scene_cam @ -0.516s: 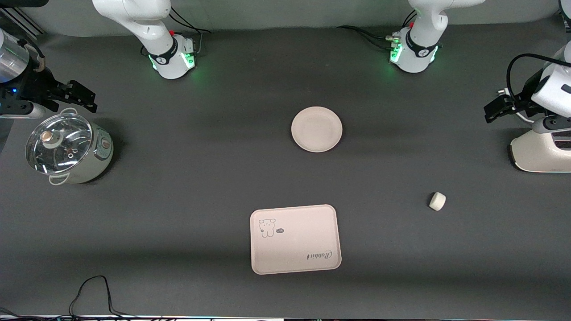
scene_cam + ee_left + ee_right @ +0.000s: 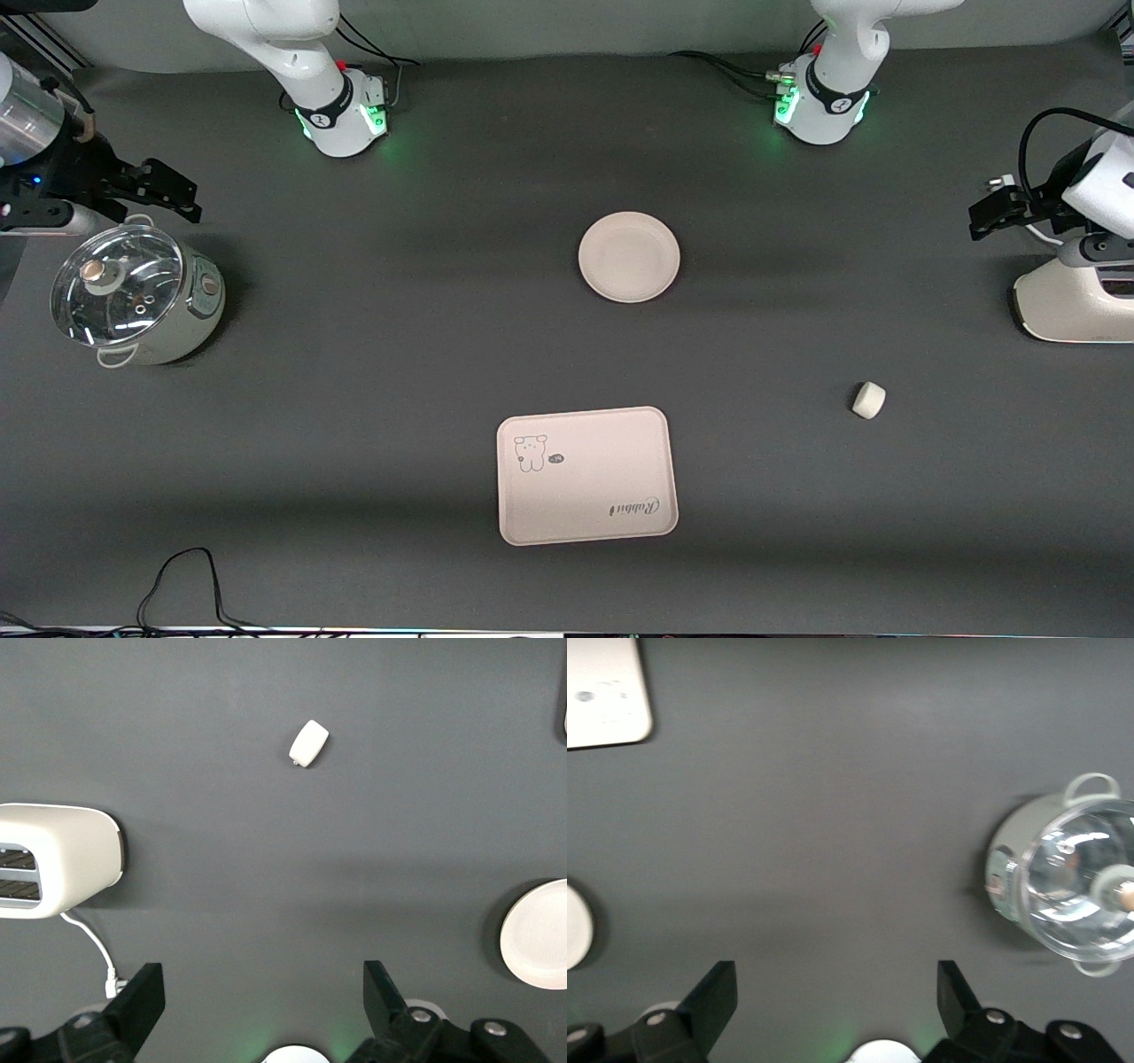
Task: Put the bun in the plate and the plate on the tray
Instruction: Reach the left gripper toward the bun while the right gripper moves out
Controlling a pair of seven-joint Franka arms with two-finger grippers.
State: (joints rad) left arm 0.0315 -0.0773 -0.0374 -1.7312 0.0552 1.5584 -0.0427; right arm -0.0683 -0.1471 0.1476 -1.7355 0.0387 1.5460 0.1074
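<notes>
The bun (image 2: pixel 869 400) lies on the dark table toward the left arm's end; it also shows in the left wrist view (image 2: pixel 308 743). The round plate (image 2: pixel 629 257) sits empty mid-table, and its edge shows in the left wrist view (image 2: pixel 540 935). The tray (image 2: pixel 587 476) with the bear drawing lies nearer the front camera than the plate; one corner shows in the right wrist view (image 2: pixel 602 691). My left gripper (image 2: pixel 982 218) (image 2: pixel 263 992) hangs open and empty beside the toaster. My right gripper (image 2: pixel 182 197) (image 2: pixel 835 992) hangs open and empty high above the table, off to the pot's side.
A glass-lidded pot (image 2: pixel 133 297) (image 2: pixel 1072 877) stands at the right arm's end. A white toaster (image 2: pixel 1076 301) (image 2: pixel 58 859) with a cord stands at the left arm's end. A black cable (image 2: pixel 186 585) lies at the table's front edge.
Both grippers have shifted slightly. The bun, plate and tray have not moved.
</notes>
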